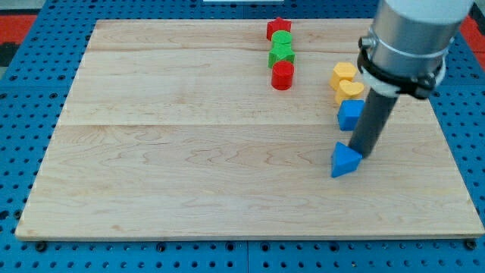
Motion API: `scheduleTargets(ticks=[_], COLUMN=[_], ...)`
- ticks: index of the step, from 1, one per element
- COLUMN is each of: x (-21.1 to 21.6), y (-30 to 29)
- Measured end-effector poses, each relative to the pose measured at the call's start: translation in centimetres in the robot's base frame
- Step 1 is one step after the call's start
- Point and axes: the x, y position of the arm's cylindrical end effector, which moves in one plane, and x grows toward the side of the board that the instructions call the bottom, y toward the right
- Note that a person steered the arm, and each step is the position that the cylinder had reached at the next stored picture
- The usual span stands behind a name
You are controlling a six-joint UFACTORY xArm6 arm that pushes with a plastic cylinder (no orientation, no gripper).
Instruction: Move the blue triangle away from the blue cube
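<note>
The blue triangle [345, 161] lies on the wooden board [189, 152] at the view's right. The blue cube [349, 115] sits above it with a gap between them. My tip [366, 155] rests on the board at the triangle's upper right corner, touching or almost touching it, and just below and right of the cube.
Two yellow blocks [345, 82] sit stacked just above the blue cube. A column at the view's top centre holds a red block [278, 28], two green blocks [281, 47] and a red cylinder [283, 75]. Blue pegboard surrounds the board.
</note>
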Motion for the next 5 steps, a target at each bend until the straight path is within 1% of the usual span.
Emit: scheduleTargets(ticks=[1,2,3,4,5], x=[4.0,6.9,9.6,9.4,7.5], y=[-0.9,-2.0,-6.2,-8.5,-7.4])
